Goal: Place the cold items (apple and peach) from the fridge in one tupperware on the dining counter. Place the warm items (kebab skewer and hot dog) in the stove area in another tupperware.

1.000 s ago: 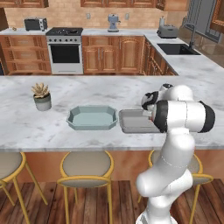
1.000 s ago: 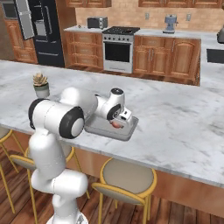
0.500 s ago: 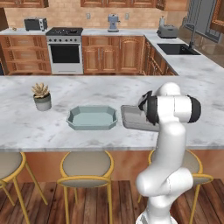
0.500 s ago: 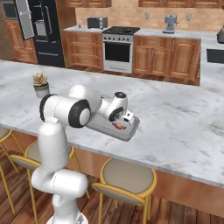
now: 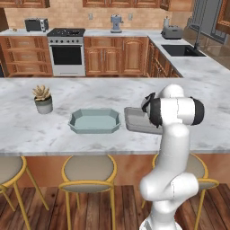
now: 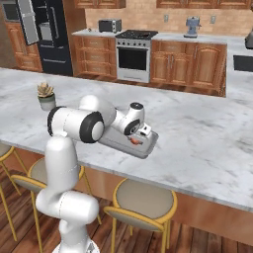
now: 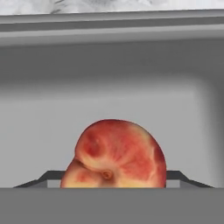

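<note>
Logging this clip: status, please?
Gripper low over grey tupperware, grip state unclear. Peach between the fingers, inside the tray. Teal tupperware empty. Nothing in the way.

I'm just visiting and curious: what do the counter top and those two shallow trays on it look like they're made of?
The dining counter looks like polished marble or similar stone: white with grey veining. The teal tray and the grey tray look like matte plastic, with smooth plain walls, angled corners on the teal one and no shine, though the render leaves that open.

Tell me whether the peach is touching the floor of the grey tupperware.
Cannot tell. In the hand view the peach sits inside the grey tupperware, but its underside is hidden, so no contact or gap shows.
</note>
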